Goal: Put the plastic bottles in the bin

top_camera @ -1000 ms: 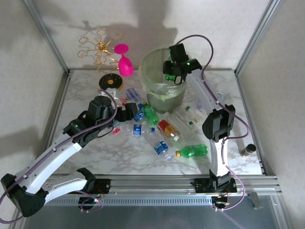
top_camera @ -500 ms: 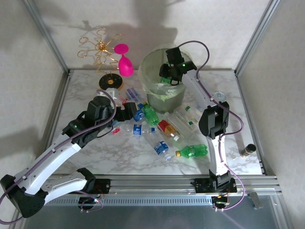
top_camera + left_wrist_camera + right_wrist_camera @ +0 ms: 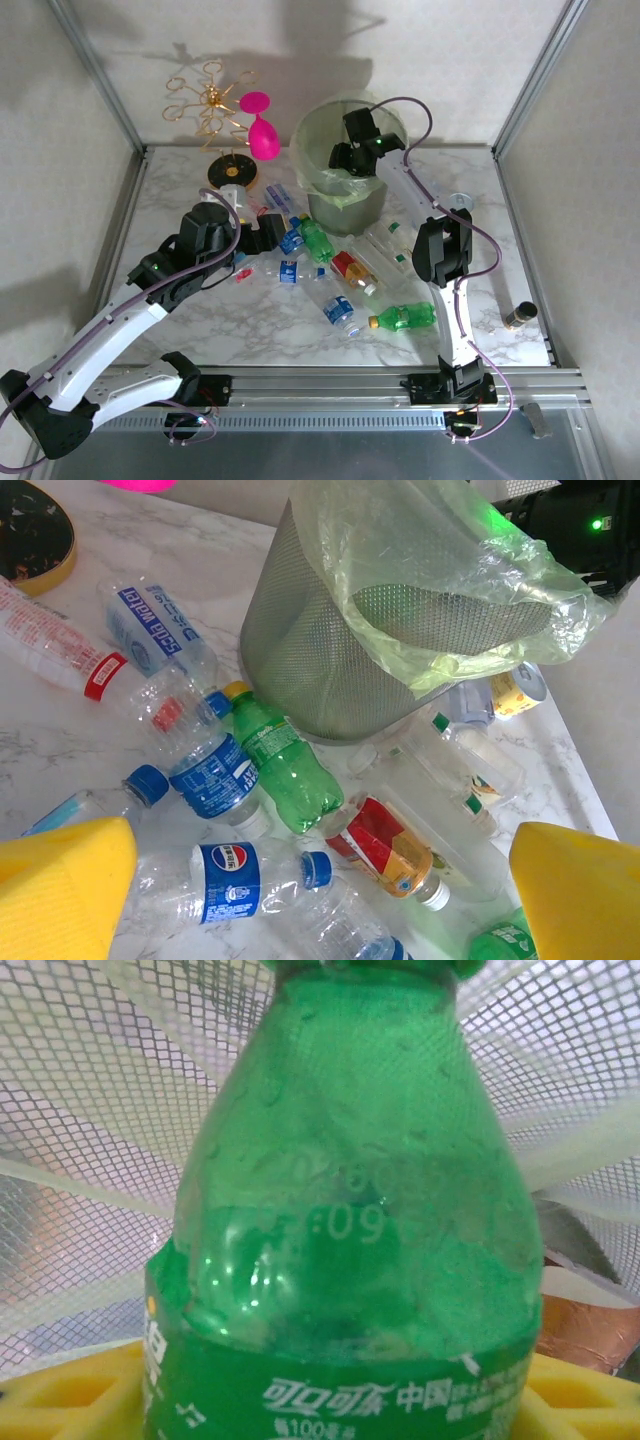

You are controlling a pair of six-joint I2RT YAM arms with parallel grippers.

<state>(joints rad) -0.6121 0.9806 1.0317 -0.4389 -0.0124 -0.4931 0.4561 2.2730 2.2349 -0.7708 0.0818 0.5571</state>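
Top external view: the right gripper (image 3: 343,163) hangs in the mouth of the bin (image 3: 305,140), which sits at the far side of the marble table (image 3: 250,330). On the right wrist cam, a green bottle (image 3: 350,1230) sits between the yellow pads (image 3: 70,1395) with the bin's mesh wall and pale liner all around behind it. Honestly can't tell if the pads are squeezing it or just sitting beside it.

The left gripper (image 3: 278,232) is well above the plastic bottles (image 3: 345,268) scattered in front of the bin, jaws spread wide with nothing between them. The left wrist cam shows a yellow-capped green bottle (image 3: 285,770) lying just beside the bin's base, plus a Pepsi-label bottle (image 3: 230,870) and a red-label bottle (image 3: 385,850). A loose green bottle (image 3: 405,317) lies nearer the right arm's base. A pink goblet (image 3: 262,135) hangs left of the bin.
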